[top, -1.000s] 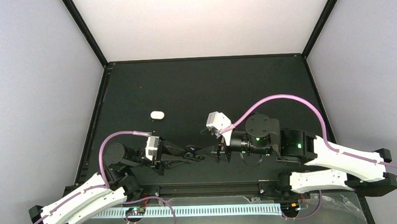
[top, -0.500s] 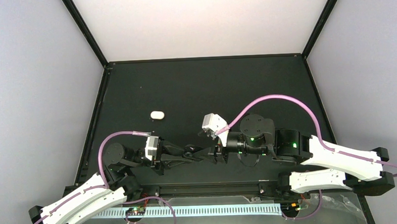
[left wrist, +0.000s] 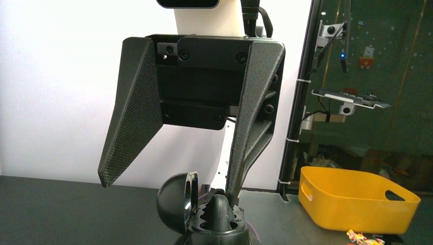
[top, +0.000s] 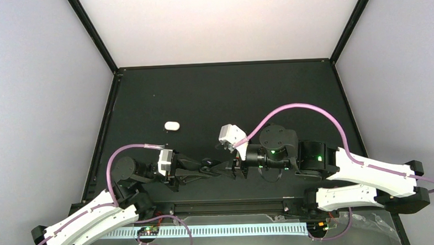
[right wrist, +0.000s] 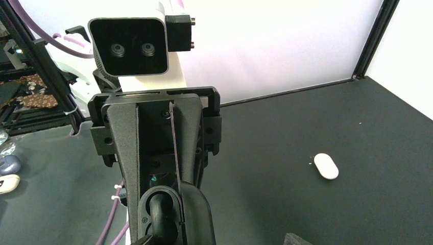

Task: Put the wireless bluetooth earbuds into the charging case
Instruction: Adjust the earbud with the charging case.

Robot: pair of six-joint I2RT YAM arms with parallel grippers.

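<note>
Both arms are brought in low over the near middle of the table [top: 291, 91], tips facing one another.

Left gripper [top: 210, 168]: jaws clenched on the case. From the right wrist view its two fingers [right wrist: 153, 148] stand apart with a clear gap between them. At their tips we see the black charging case [left wrist: 176, 201], held clear of the tabletop with its domed lid swung open and standing upright on the left of the left wrist view.

Right gripper [top: 233, 169]: jaws released and spread wide, nothing between them. In the left wrist view its textured fingers [left wrist: 134, 112] splay downward. One tip hangs well off to the lid's side, the other comes down just behind the case body. We cannot tell whether it touches the case.

Earbuds: the inside of the open case is dark and partly hidden, so we cannot tell whether one sits in it.

A closed white oval case [top: 172, 125] lies alone on the table, well apart from both grippers, toward the far left.

At the left edge of the right wrist view sit two small rounded things – a grey-blue piece [right wrist: 7, 165] and a white piece [right wrist: 7, 184] – cut off by the frame. We cannot tell what they are.

A yellow bin [left wrist: 357, 204] sits beyond the table's edge.
</note>
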